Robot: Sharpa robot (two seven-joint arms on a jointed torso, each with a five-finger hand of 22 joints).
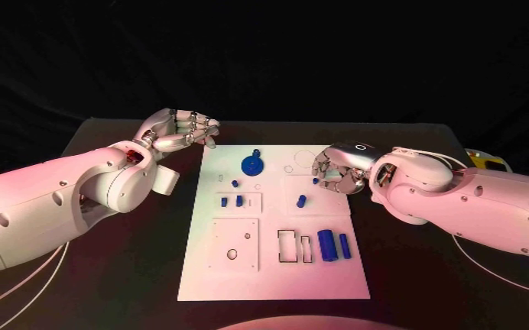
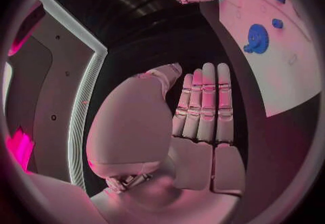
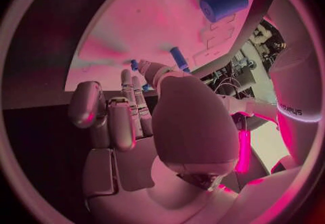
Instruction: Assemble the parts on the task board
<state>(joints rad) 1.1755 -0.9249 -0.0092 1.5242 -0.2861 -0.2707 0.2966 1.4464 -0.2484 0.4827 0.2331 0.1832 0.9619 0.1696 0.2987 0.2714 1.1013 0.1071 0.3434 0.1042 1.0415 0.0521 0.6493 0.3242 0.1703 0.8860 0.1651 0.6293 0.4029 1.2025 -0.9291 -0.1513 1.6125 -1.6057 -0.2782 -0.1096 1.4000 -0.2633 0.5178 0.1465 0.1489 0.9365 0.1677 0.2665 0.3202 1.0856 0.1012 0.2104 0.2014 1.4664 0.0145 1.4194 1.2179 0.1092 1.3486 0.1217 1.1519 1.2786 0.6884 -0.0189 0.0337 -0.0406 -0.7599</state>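
The white task board [image 1: 276, 269] lies in the middle of the black table. On its far part lies a blue gear [image 1: 252, 164], also seen in my left wrist view. My right hand [image 1: 336, 169] hovers low over the board's far right part, its fingers curled in, and a small blue peg [image 1: 316, 180] stands by its fingertips. Another blue peg [image 1: 301, 201] stands just in front of it. My left hand [image 1: 182, 130] hangs off the board's far left corner, its fingers [image 2: 203, 105] straight and side by side, holding nothing.
Two blue cylinders [image 1: 327, 244] [image 1: 345, 246] lie at the board's near right beside two rectangular slots [image 1: 293, 246]. Small blue pieces [image 1: 232, 201] stand left of centre. A yellow object [image 1: 491, 163] sits behind my right arm at the table's right edge.
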